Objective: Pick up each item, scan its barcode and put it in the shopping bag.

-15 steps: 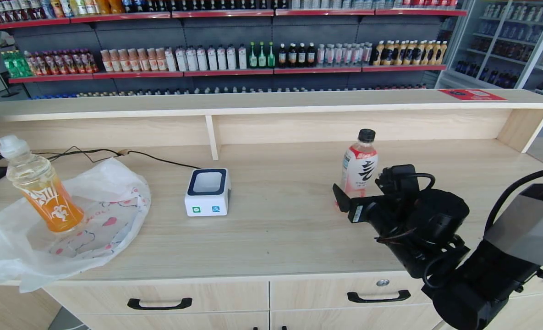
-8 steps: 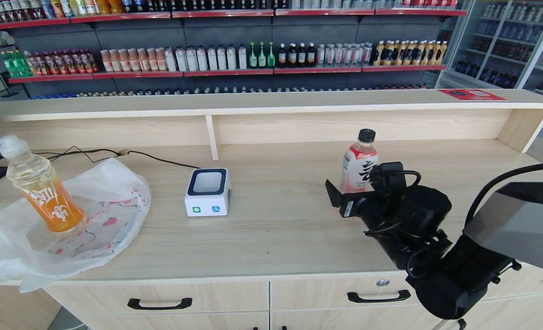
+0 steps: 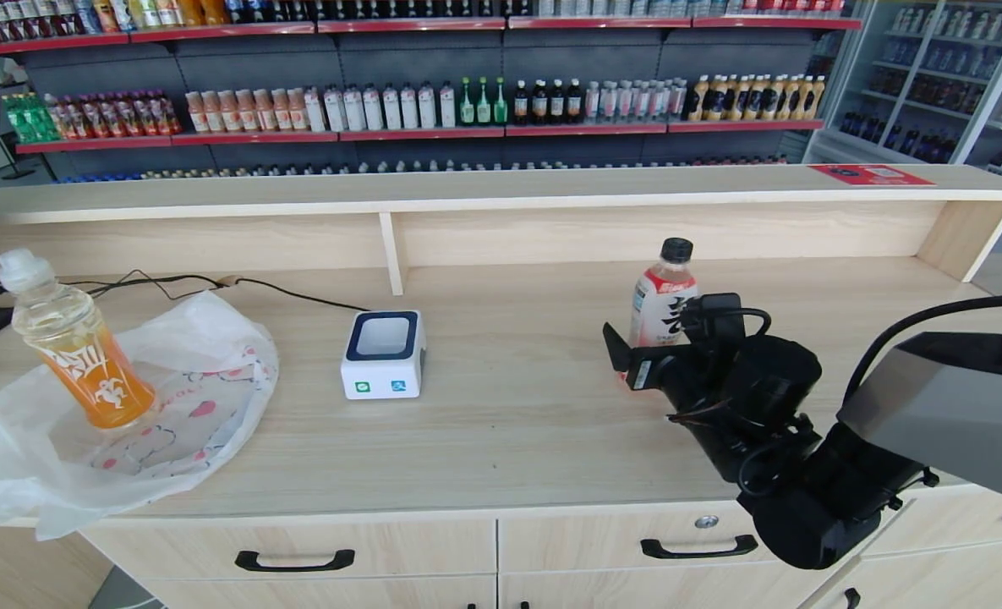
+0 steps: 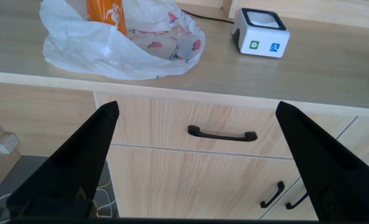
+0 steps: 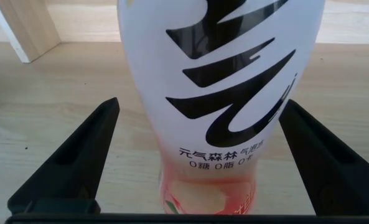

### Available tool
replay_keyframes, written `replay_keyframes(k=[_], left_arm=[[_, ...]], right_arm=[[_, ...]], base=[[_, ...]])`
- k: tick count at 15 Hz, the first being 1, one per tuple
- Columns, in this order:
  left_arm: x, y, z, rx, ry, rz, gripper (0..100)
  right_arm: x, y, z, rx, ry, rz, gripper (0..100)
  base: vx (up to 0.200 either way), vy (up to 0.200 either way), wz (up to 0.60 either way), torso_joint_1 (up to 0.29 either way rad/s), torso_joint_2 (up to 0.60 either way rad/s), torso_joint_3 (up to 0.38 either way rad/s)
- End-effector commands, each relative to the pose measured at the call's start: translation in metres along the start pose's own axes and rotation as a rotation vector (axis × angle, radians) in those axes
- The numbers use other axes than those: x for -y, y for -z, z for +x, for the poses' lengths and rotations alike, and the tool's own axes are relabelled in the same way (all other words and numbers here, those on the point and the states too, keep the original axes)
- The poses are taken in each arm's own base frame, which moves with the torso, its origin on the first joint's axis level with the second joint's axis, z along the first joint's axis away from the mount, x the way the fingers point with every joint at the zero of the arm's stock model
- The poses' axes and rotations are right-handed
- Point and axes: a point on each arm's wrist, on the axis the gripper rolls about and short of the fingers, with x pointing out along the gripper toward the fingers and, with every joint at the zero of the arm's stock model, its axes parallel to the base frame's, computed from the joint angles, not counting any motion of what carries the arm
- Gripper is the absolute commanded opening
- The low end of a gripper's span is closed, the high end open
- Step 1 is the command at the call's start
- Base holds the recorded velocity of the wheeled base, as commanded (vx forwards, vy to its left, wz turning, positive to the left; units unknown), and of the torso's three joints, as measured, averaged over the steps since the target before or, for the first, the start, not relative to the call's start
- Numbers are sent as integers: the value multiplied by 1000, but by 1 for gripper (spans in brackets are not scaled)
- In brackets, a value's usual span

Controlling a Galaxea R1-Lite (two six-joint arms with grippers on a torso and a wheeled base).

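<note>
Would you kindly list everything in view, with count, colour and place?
pink bottle: one, pink-white, black cap, right on counter.
orange bottle: one, orange, upright on the bag.
shopping bag: one, white, red print, counter's left end.
scanner: one, white, mid-counter.
cable: one, black, behind the bag.
counter: one, light wood, black-handled drawers below.
shelf bottles: many, mixed colours, shelves behind.
left claw: one, black, open, before the drawers.
right claw: one, black, open, flanking pink bottle.

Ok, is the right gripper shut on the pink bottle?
No, the right gripper is open, one finger on each side of the pink bottle with gaps.
</note>
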Motion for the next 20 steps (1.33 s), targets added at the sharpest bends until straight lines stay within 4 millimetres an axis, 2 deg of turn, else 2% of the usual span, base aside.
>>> replay_keyframes(k=[1, 12, 13, 20], left_arm=[[0, 0, 0, 0, 0, -1, 100], [0, 0, 0, 0, 0, 1, 100], [0, 0, 0, 0, 0, 1, 100], [0, 0, 0, 0, 0, 1, 100]], right_arm=[[0, 1, 2, 2, 1, -1, 100], [-2, 1, 7, 16, 5, 33, 100], [-4, 1, 6, 14, 1, 34, 0], [-6, -4, 7, 34, -12, 56, 0]], base=[[0, 0, 0, 0, 0, 0], [0, 0, 0, 0, 0, 0], [0, 0, 0, 0, 0, 0], [0, 0, 0, 0, 0, 0]])
